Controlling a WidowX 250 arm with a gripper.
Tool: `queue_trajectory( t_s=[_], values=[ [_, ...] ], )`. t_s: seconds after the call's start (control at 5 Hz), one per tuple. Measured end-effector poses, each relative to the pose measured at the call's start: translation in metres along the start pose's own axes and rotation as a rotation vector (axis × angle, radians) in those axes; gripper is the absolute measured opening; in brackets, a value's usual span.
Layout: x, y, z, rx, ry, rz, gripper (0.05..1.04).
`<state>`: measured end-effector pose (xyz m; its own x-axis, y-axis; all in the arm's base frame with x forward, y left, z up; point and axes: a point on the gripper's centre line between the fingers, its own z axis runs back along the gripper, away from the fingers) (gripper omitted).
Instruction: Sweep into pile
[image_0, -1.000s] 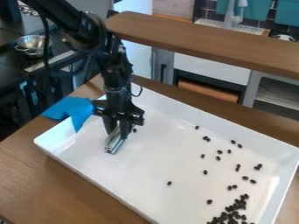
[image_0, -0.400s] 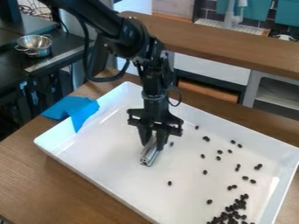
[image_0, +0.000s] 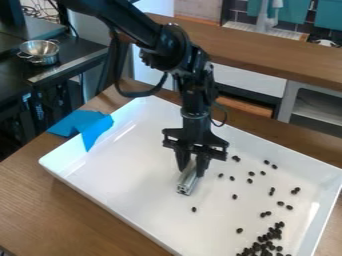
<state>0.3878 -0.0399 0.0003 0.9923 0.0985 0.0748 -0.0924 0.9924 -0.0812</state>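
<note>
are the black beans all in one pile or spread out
Spread out: many beans bunch toward one end of the white tray, others lie scattered.

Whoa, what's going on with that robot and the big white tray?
The robot arm is holding a short silver metal bar in its gripper, down in the white tray. The job is to sweep the little black beans into a pile. Lots are bunched together toward the tray's near right part, but others are scattered about, like this lone bean, so it isn't all one pile yet.
</note>
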Motion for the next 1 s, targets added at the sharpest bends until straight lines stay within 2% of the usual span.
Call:
queue_trajectory(
  t_s=[0.4,0.8,1.0],
  values=[
    [-0.006,-0.02,-0.004,-0.006,-0.012,-0.032,0.369],
    [-0.019,-0.07,-0.005,-0.049,0.0,-0.083,0.369],
    [-0.021,-0.078,-0.005,-0.075,0.001,-0.101,0.369]
  ],
)
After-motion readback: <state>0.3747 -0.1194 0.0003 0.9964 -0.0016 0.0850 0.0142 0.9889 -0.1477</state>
